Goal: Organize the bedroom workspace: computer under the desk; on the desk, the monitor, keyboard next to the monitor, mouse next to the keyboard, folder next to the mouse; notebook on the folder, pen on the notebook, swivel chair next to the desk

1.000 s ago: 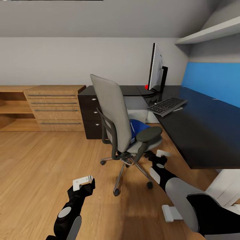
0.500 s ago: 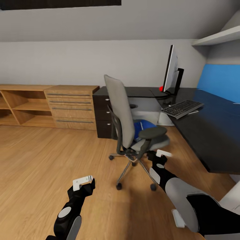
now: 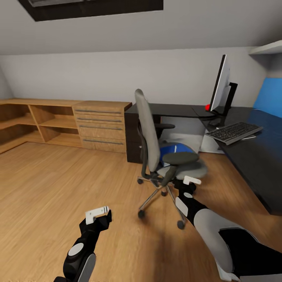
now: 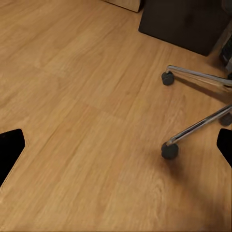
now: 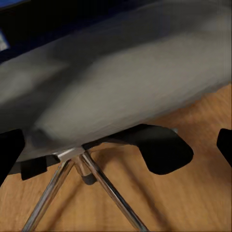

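Monitor [image 3: 219, 84] and keyboard [image 3: 234, 132] sit on the desk [image 3: 250, 156], folder [image 3: 174, 149] seemingly on the swivel chair [image 3: 156, 141], both grippers — left gripper [image 3: 96, 213], right gripper [image 3: 190, 181] — spread wide, empty.

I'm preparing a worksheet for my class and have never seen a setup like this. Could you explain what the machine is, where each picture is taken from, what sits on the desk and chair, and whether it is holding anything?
This is a simulated two-armed robot on wheels. The head view looks down from its head: the left end effector hangs over bare floor, and the right end effector is close to the swivel chair. The other two pictures come from cameras on each wrist, showing the chair's chrome legs and the seat's underside. On the black desk stand a monitor and a keyboard. A blue folder lies on the chair seat. Both end effectors are open and hold nothing.
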